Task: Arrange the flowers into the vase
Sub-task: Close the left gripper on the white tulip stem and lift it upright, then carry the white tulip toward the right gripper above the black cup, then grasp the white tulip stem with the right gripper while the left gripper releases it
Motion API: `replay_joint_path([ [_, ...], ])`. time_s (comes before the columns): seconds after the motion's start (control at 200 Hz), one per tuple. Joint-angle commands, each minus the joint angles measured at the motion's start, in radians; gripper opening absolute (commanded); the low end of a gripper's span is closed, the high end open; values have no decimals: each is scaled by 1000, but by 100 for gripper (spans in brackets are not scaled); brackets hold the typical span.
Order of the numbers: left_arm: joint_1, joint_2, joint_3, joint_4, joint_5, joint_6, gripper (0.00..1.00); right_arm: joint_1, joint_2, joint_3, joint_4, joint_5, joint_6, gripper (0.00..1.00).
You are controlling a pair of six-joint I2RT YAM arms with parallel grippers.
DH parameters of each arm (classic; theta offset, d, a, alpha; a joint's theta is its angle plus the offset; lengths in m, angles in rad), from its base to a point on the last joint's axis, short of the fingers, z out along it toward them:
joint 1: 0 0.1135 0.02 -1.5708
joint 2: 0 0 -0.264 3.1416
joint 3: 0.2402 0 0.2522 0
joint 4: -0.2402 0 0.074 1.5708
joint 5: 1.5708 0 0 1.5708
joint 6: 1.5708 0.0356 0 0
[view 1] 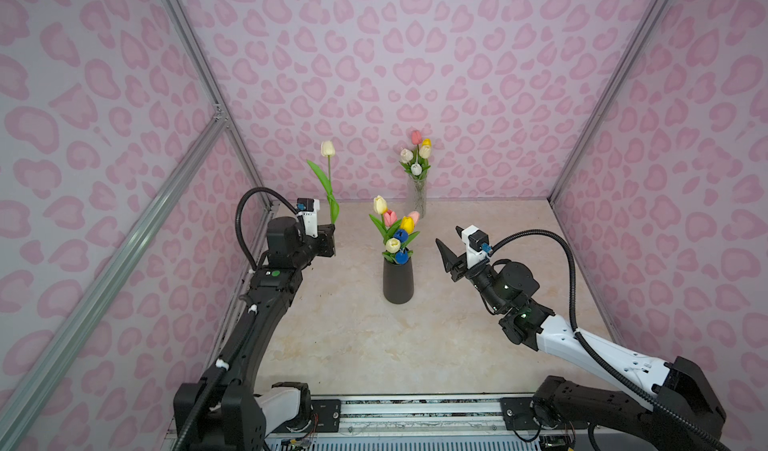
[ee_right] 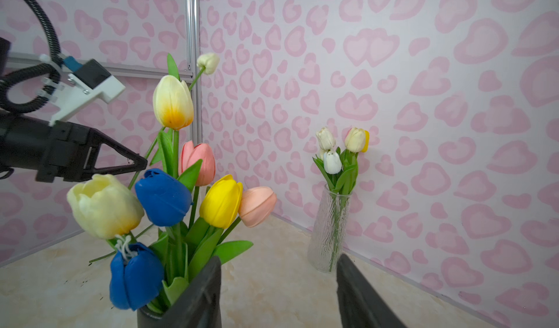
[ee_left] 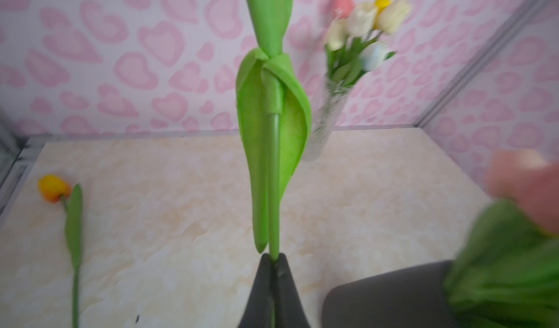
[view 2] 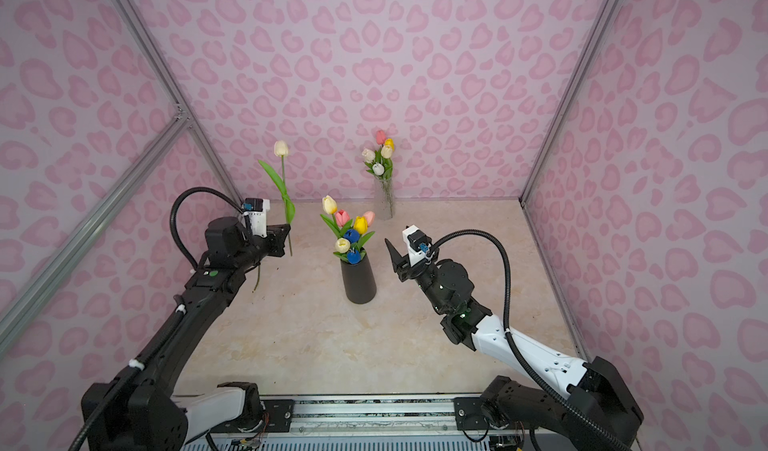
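At the left side of the table (view 1: 353, 345), the left gripper (view 1: 331, 232) is clamped tight on the green stem of a single cream-white artificial tulip (view 1: 328, 148), holding it upright above the table. The tulip's head stands high against the pink heart-patterned wall (view 1: 415, 33), with one long leaf angled out to the side. In a top view the stem's lower end (view 2: 257, 280) hangs below the gripper. The left wrist view shows the black fingertips (ee_left: 263, 281) pinched on that stem just under the wrapped leaves.

To the right of the held flower, and apart from it, a black tapered vase (view 1: 398, 282) stands near the middle of the table. It carries a bunch of seven tulips (view 1: 397, 230): two cream-yellow, two pink, one yellow and two blue, with green leaves spreading above its rim.

On the other side of that vase the right gripper (view 1: 451, 241) hovers with its jaws apart, holding nothing.

Farther back, close to the rear wall, a tall clear ribbed-glass vase (view 1: 417, 197) holds a smaller cluster of tulips (view 1: 417, 156) with pink, yellow and cream-white heads. Their stems show through the glass.

A yellow-orange tulip (ee_left: 53, 187) lies flat on the table, seen only from the left wrist.
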Motion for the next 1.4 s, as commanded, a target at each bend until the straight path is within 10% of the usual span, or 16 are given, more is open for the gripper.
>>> replay_joint_path([
  [0.0,-15,-101,-79,342,196,-32,3,1,-8,37,9,-44,37,60],
  [0.635,-240,-113,-13,464,577,-21,3,65,165,483,-305,-615,148,51],
  [1.045,-289,-44,15,460,582,5,3,66,184,498,-250,-608,151,52],
  [1.39,-294,-20,23,451,580,20,3,65,184,516,-279,-588,121,28],
])
